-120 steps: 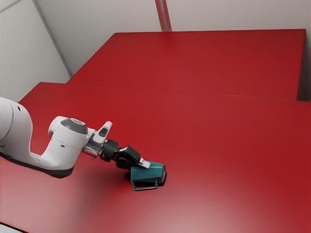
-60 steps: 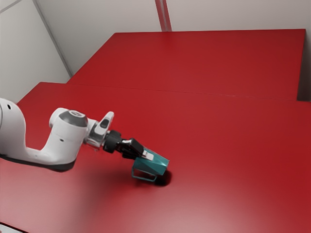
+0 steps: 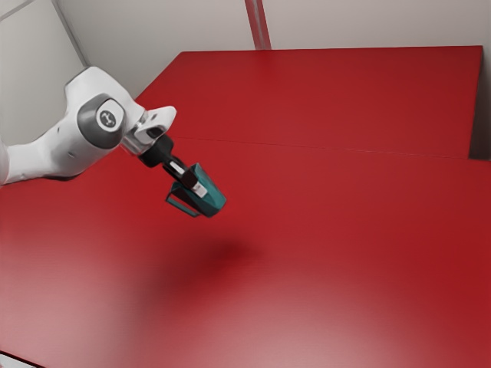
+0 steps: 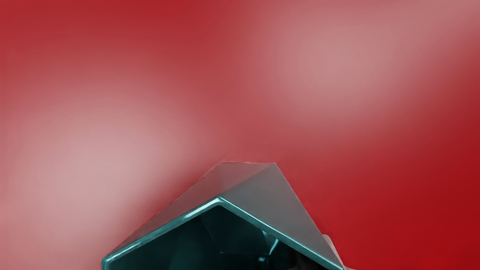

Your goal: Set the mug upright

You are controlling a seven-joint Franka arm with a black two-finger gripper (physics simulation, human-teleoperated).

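The table (image 3: pixel 345 230) is a glossy, saturated red, broad and flat, with a thin seam (image 3: pixel 307 146) running across it and a narrower stretch of the same red beyond. A pale sheen spreads over its near part, and a soft dark shadow (image 3: pixel 230 254) lies on it below the mug (image 3: pixel 211 202). Behind stand plain greyish-white walls (image 3: pixel 368 23), one crossed by an upright red strip (image 3: pixel 258 23) that meets the table's far edge. A dark recess (image 3: pixel 481 123) borders the far stretch at the exterior view's right.

The white arm (image 3: pixel 84 142) reaches in from the exterior view's left, covering part of the table's far edge. Its pincer (image 3: pixel 199 188) pinches the teal mug by its wall, one finger inside and one outside, and holds it above the table, tilted, the handle (image 3: pixel 181 205) toward the exterior view's left. The wrist view looks into the mug's dark, faceted inside past a bright angular rim (image 4: pixel 219 198); the mug's body hides some of the red table there.
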